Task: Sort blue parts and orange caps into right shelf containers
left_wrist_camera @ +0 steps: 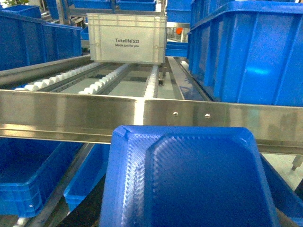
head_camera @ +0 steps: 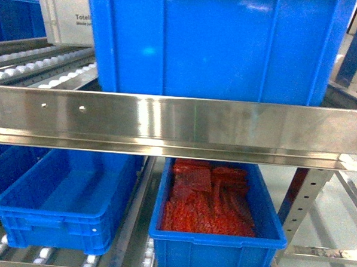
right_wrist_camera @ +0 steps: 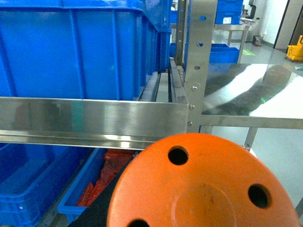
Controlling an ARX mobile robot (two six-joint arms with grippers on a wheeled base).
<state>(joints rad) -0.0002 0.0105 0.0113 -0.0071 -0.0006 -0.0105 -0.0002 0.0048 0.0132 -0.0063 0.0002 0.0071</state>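
Blue part (left_wrist_camera: 189, 179) and orange cap (right_wrist_camera: 199, 189) fill the wrist views, undeposited; both pincers most likely grip. Lower crates (head_camera: 61, 199) lie ahead, below.

The shelf is a steel flow rack with a stainless front rail (head_camera: 179, 124) across the upper level. White roller tracks (head_camera: 32, 69) form the upper deck. A large blue crate (head_camera: 213, 42) stands on this deck directly behind the rail. A white tote (left_wrist_camera: 128, 38) sits farther back on the rollers, to the left. On the lower level, two blue crates sit side by side on rollers: the left crate (head_camera: 61, 202) shows a bare floor; the right crate (head_camera: 216, 231) holds red bagged items (head_camera: 208, 198). A perforated upright (head_camera: 301, 200) supports the rack at the right.
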